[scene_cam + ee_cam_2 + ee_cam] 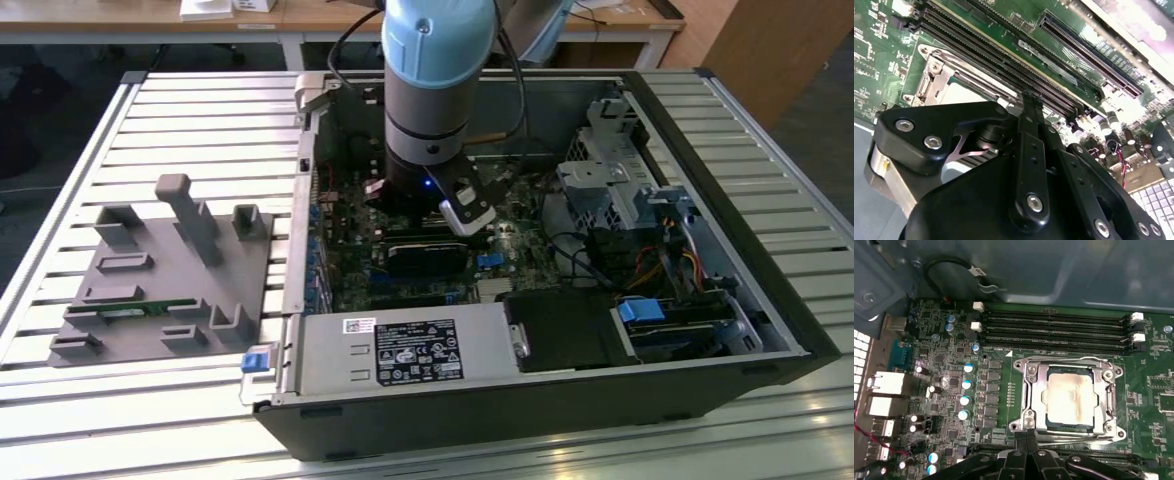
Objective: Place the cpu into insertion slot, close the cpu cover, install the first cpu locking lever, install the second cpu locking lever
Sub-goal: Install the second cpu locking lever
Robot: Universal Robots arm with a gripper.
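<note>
In the first wrist view the cpu (1070,396) lies flat in the insertion slot (1115,401), its pale metal top showing through the window of the cpu cover (1036,390), which is down over it. A thin wire lever (1079,436) runs along the socket edge nearest my gripper (1027,434). The gripper's black fingers are shut together, their tips at the socket's corner beside that lever. In the second wrist view the shut gripper (1030,97) hangs just past the socket's cover (936,75). My arm (427,100) reaches down into the open computer case.
Long black memory slots (1054,330) run beside the socket, and capacitors (965,392) and rear ports (886,385) lie on another side. A black heatsink block (427,255), a power supply (407,350) and a drive cage (614,180) crowd the case. A grey fixture (160,270) stands outside it, on the exterior view's left.
</note>
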